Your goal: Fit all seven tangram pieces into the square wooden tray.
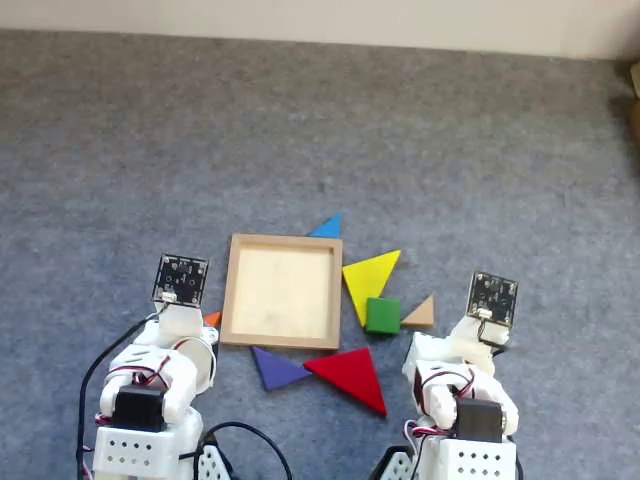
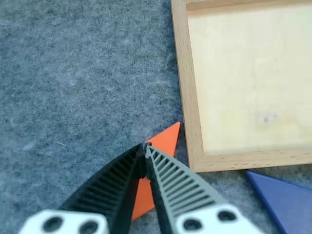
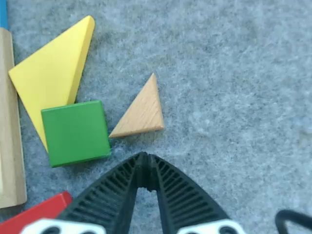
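The square wooden tray lies on the grey carpet with nothing inside it. Around it lie a blue triangle, a yellow triangle, a green square, a tan triangle, a red triangle, a purple-blue piece and an orange triangle. My left gripper is shut, its tips just above the orange triangle beside the tray's corner. My right gripper is shut, close to the tan triangle and the green square.
Both arm bases stand at the near edge, left and right. Open carpet stretches beyond the tray and to both sides. A pale wall strip runs along the far edge.
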